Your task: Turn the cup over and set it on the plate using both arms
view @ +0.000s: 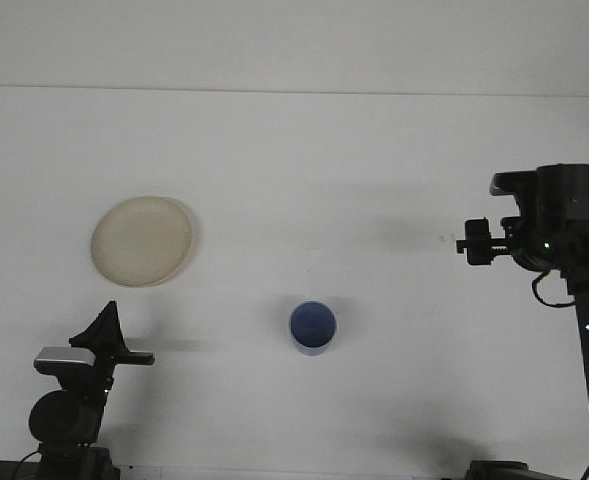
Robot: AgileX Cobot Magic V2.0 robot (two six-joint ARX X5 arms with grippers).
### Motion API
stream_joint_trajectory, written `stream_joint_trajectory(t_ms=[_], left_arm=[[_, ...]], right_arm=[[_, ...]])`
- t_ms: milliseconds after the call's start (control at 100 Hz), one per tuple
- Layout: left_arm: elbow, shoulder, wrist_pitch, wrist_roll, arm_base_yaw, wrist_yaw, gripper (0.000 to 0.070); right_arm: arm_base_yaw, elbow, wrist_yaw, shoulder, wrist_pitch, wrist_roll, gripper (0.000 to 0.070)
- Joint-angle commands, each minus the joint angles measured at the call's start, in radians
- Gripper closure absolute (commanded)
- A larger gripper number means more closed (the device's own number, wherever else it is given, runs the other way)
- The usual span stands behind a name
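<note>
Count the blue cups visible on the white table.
1. The blue round cup stands alone at the table's centre-front, right of the cream round plate, untouched by either gripper. Nothing in view could hide another.

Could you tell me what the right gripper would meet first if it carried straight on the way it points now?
Probably the white table top: the right gripper points mostly down towards it; depth is uncertain.

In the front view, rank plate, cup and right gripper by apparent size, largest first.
1. Right gripper, clearly the widest.
2 and 3. Plate, then cup, which looks clearly the smallest.
</note>
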Motion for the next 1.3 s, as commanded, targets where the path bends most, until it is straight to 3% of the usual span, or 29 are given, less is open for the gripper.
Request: stream_joint_trajectory(t_ms=[0,220,420,770,1290], left_arm=[[-0.02,-0.001,0.012,0.002,0.0,0.001,0.0688],[-0.02,-0.001,0.012,0.002,0.0,0.001,0.0688],[-0.02,-0.001,0.012,0.002,0.0,0.001,0.0688],[-0.02,-0.001,0.012,0.002,0.0,0.001,0.0688],[-0.02,-0.001,0.012,0.002,0.0,0.001,0.0688]], right_arm=[[-0.016,-0.037,-0.001,-0.04,0.033,-0.014,0.022],[-0.045,-0.313,-0.01,-0.253,0.23,-0.025,0.022],[-0.044,-0.586,-0.078,-0.449,0.419,-0.032,0.0221],[-0.044,-0.963,-0.08,-0.782,0.757,-0.019,0.0221],[-0.044,-1.02,-0.076,-0.935,0.805,-0.012,0.0221]])
